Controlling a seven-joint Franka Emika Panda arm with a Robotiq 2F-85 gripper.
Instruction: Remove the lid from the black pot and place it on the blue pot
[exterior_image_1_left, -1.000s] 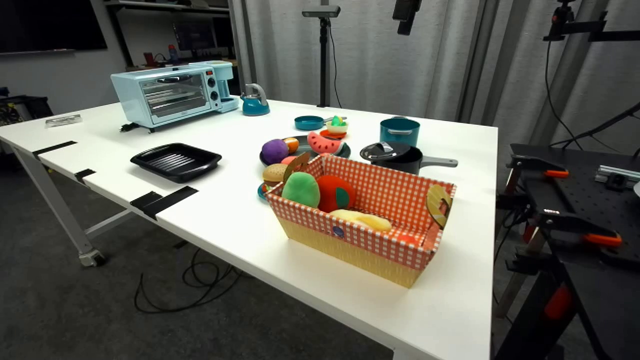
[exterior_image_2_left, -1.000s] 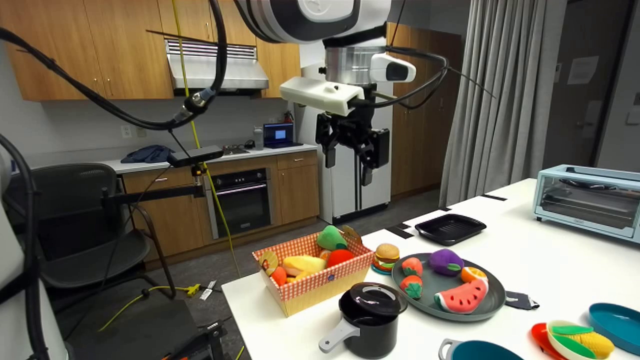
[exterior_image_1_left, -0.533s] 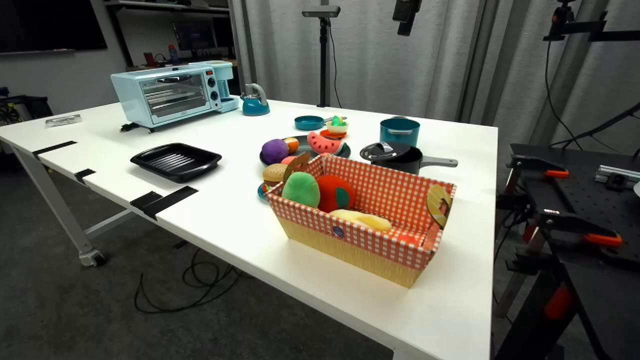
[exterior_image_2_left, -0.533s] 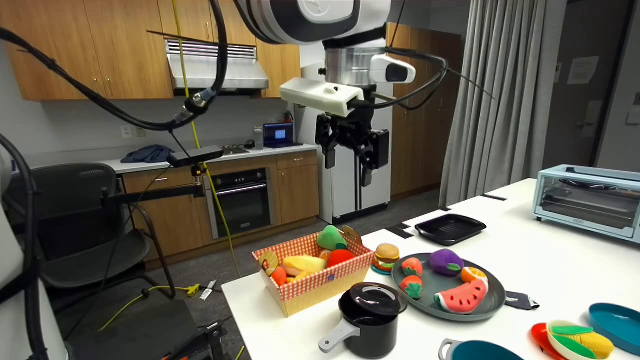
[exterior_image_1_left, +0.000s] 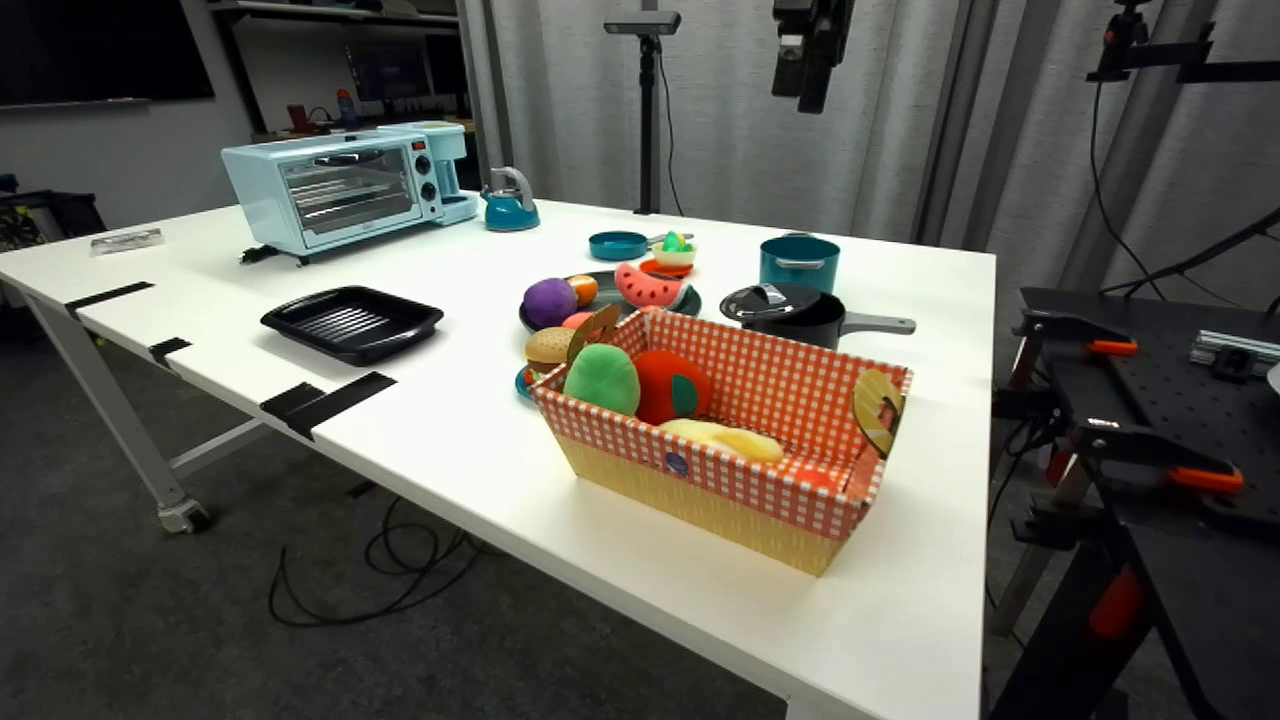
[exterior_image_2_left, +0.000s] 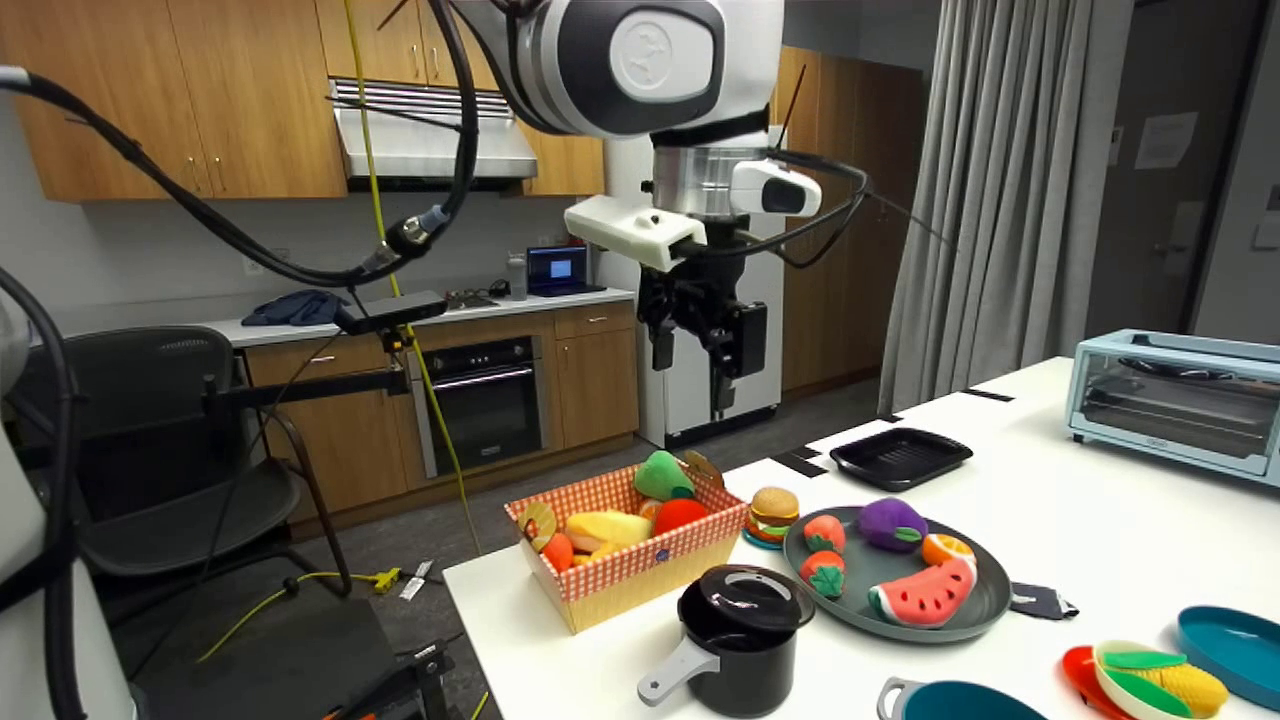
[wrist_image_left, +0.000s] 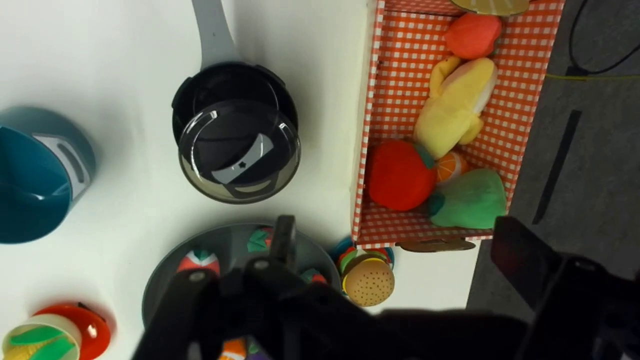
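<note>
lid (wrist_image_left: 240, 150), round and see-through, sits off-center on black pot (exterior_image_2_left: 750, 672).

Both exterior views, seemingly opposed, share the black pot (exterior_image_2_left: 746, 668).

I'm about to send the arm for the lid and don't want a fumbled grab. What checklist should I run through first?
1. Gripper open: ok, its jaws stand apart with nothing held.
2. Lid seated squarely on the black pot: not ok, it sits off-centre, overhanging the rim opposite the pot's long handle.
3. Lid's grey grip uncovered: ok, nothing lies over it.
4. Lined up for a grasp: not ok, the wrist view shows the lid off to one side of the space between the jaws.
5. Blue pot uncovered: ok, no lid on it.
6. Lid fits the blue pot: cannot tell.
</note>
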